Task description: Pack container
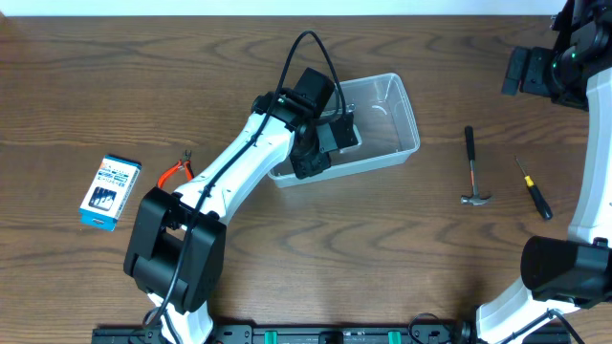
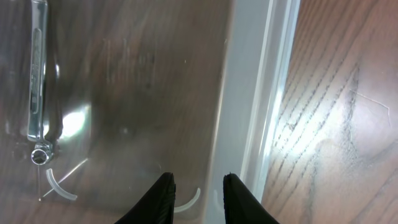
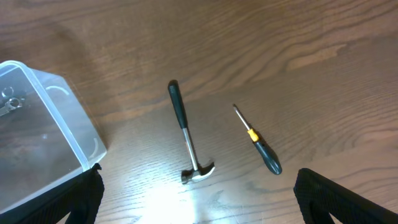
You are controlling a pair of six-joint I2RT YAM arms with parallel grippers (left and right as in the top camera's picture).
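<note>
White-shelled left arm [image 1: 239, 161], black joint housings, black cable looped behind the jaws, matte black tapered fingers [image 2: 160, 200], right arm [image 1: 595, 191] seemingly alike.

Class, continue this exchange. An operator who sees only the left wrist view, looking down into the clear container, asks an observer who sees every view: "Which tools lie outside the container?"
Observer: A hammer lies on the table, right of the container and apart from it.
Operator: Anything near it?
Observer: A screwdriver, farther right, not touching the hammer.
Operator: And on the left side?
Observer: Red-handled pliers lie beside the left arm.
</note>
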